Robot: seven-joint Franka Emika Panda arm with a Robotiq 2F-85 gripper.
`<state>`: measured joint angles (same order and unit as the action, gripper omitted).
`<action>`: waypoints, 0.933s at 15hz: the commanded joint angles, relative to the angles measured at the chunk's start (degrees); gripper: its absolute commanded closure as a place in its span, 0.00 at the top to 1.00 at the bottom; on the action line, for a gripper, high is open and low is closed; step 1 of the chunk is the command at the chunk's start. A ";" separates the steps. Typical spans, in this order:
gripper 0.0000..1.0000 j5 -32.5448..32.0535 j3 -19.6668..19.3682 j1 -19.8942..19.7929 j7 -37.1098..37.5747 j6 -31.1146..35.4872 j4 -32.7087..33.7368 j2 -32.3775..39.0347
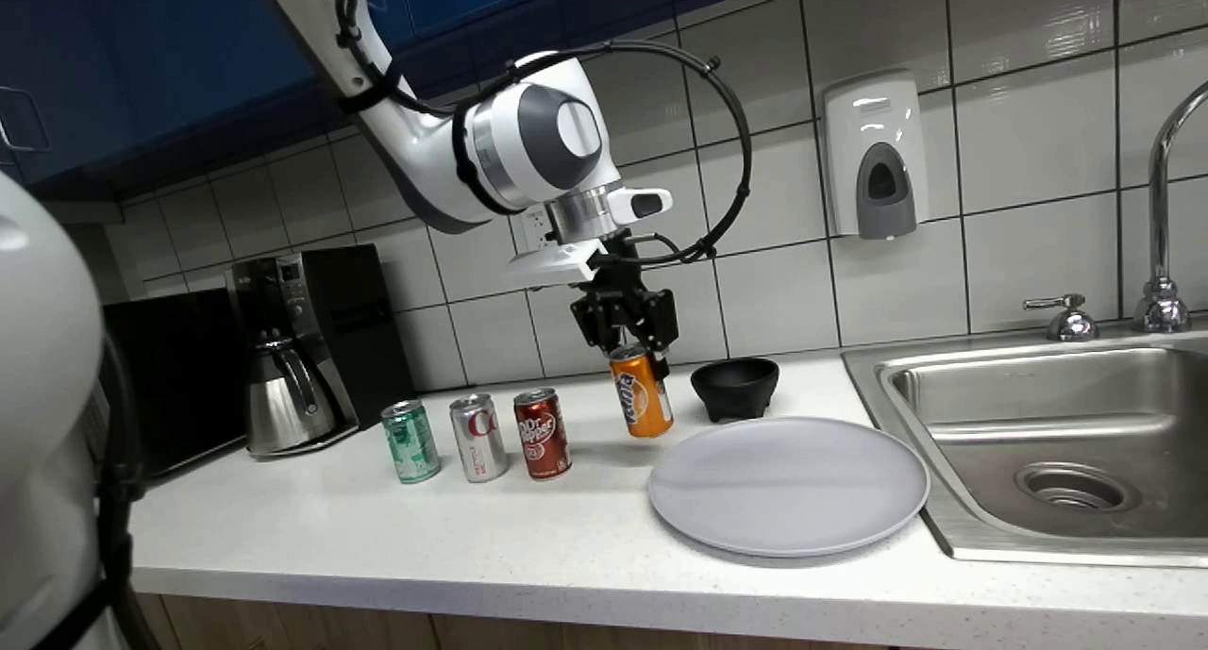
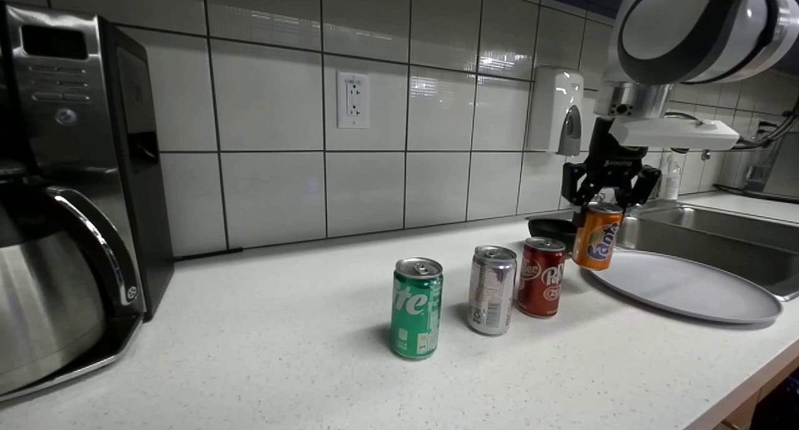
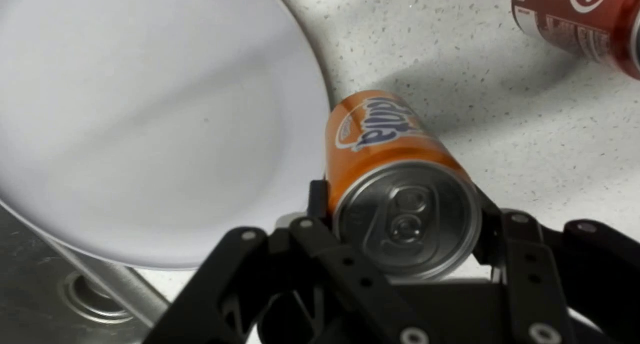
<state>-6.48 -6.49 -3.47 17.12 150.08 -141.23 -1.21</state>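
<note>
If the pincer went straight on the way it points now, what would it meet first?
Probably the white countertop, below the base of the orange Fanta can that the down-pointing pincer grips. Depth is unclear, so clipping the nearby gray plate isn't ruled out.

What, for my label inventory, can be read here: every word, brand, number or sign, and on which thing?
"Fanta": orange can, held in the gripper.
"Dr Pepper": dark red can.
"23", apparently: same dark red can.
"ite": green can, the word's start turned away.
Too small or blurred: lettering on silver can; cans' fine print; marks on gripper, outlet, soap dispenser, coffee maker.
</note>
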 commanded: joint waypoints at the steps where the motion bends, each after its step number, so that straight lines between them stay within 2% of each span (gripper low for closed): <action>1: 0.38 -1.31 -0.66 -2.37 2.51 1.11 -2.37 -3.45; 14: 0.38 -1.20 -5.04 -8.84 2.60 0.74 -1.15 -2.47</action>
<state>-6.53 -11.05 -10.85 18.36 150.60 -142.63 -2.90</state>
